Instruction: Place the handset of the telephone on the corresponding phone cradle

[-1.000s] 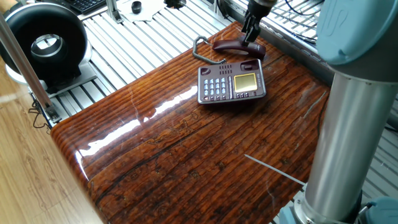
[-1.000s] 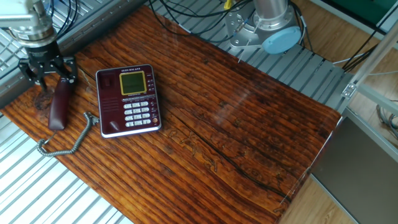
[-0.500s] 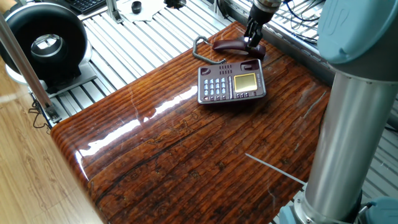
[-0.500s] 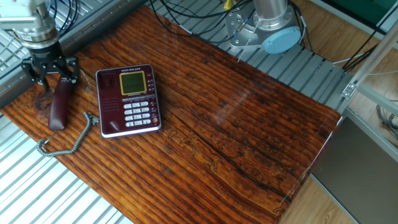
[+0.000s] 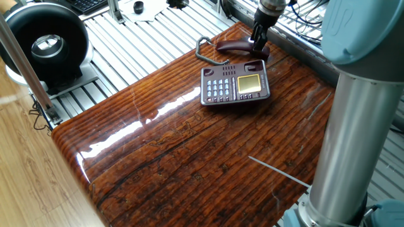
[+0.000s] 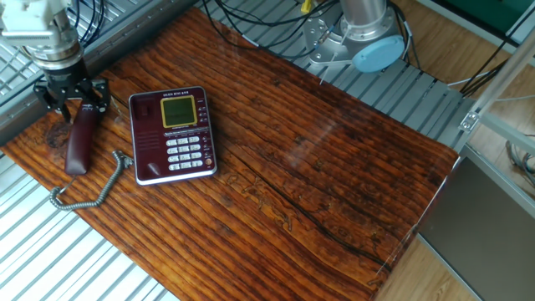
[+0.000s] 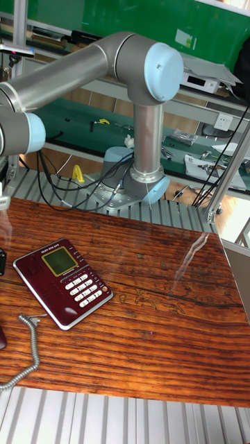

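I see my jaws spread astride one end of the handset (image 6: pixel 78 138). It lies on the worktop (image 6: pixel 318 167) beside the telephone (image 6: pixel 171 134).

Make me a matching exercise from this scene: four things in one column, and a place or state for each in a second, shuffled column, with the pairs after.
Things:
1. handset
2. coiled cord
3. display
4. gripper

Places or states:
A. lit yellow-green on the telephone
B. jaws down around one end of the handset
C. lying on the table beside the phone, off its cradle
D. trailing to the table's edge

Pairs: 1-C, 2-D, 3-A, 4-B
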{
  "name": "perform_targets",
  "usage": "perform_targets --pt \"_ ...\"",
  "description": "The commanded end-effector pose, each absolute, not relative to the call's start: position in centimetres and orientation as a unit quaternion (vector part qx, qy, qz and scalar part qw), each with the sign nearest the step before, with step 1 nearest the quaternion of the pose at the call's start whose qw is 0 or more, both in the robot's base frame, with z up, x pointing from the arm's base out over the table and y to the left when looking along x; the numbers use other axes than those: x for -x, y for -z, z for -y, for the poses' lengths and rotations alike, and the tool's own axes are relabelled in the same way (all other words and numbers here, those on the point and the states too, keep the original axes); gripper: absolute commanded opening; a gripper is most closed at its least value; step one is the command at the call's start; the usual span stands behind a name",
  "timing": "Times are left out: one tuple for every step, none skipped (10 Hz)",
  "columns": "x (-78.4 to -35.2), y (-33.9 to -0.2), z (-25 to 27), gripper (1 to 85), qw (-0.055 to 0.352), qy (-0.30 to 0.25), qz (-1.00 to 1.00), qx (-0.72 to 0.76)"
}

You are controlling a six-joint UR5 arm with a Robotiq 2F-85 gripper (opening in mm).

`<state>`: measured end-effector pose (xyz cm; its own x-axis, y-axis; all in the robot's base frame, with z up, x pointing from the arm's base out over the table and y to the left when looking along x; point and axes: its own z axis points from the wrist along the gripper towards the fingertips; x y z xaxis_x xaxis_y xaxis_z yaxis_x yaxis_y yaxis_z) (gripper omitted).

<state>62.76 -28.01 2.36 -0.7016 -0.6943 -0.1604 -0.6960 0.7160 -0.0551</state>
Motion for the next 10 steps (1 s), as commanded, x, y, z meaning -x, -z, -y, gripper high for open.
perform_targets --pt "-63.0 -3.0 27.8 64.7 0.076 -0.010 -0.925 0.372" --pt "-63.2 -3.3 27.7 64.7 0.074 -0.010 -0.925 0.372" --pt "-63.4 -3.2 27.6 64.7 0.073 -0.010 -0.926 0.370" --pt "-63.7 -3.0 27.5 64.7 0.074 -0.010 -0.927 0.368" --pt "-63.9 -2.9 27.4 64.7 0.072 -0.008 -0.928 0.366" --pt "-64.0 -2.6 27.4 64.7 0.072 -0.007 -0.928 0.366" --pt "-63.9 -2.5 27.2 64.7 0.074 -0.012 -0.928 0.366" --pt "-63.9 -2.5 27.1 64.7 0.074 -0.014 -0.928 0.366" --pt "-63.5 -2.4 26.6 64.7 0.070 -0.024 -0.928 0.366" --pt "-63.3 -2.4 26.7 64.3 0.067 -0.023 -0.928 0.366"
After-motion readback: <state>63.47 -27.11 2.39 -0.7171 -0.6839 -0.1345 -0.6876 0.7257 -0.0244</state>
